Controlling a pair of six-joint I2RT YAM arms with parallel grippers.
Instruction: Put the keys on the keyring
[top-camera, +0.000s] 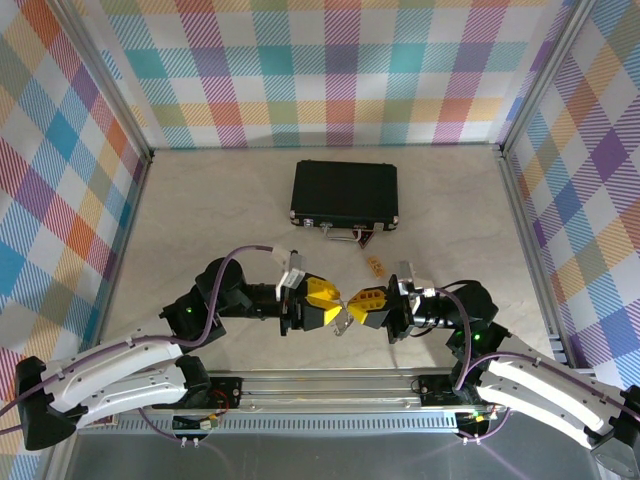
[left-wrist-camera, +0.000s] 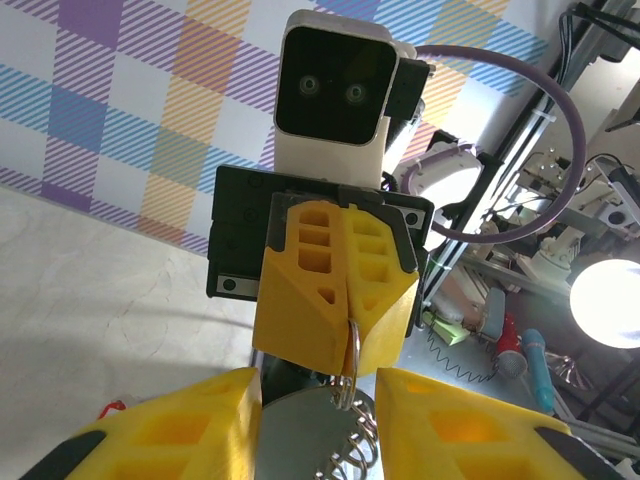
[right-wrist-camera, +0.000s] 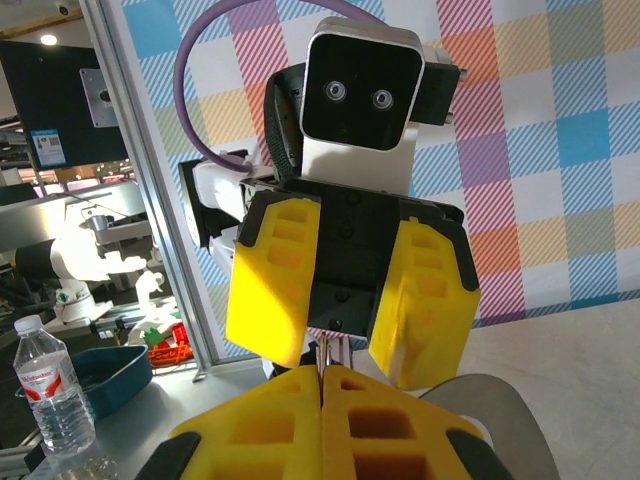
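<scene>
Checked walls | keyring (left-wrist-camera: 295, 435): flat grey metal, bumpy toothed edge

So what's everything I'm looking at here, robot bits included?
black case: one, black, far middle of the table.
small tag: one, yellow-orange, on the table in front of the case.
keyring: one, grey-silver metal, between the left gripper and right gripper.
thin wire loop: one, silver, pinched by the right gripper.
water bottle: one, clear, beyond the table's frame.
table: one, pale beige, checked walls around it.
left gripper: one, yellow fingers apart, keyring between them; grip unclear.
right gripper: one, yellow fingers, shut on the loop.
</scene>
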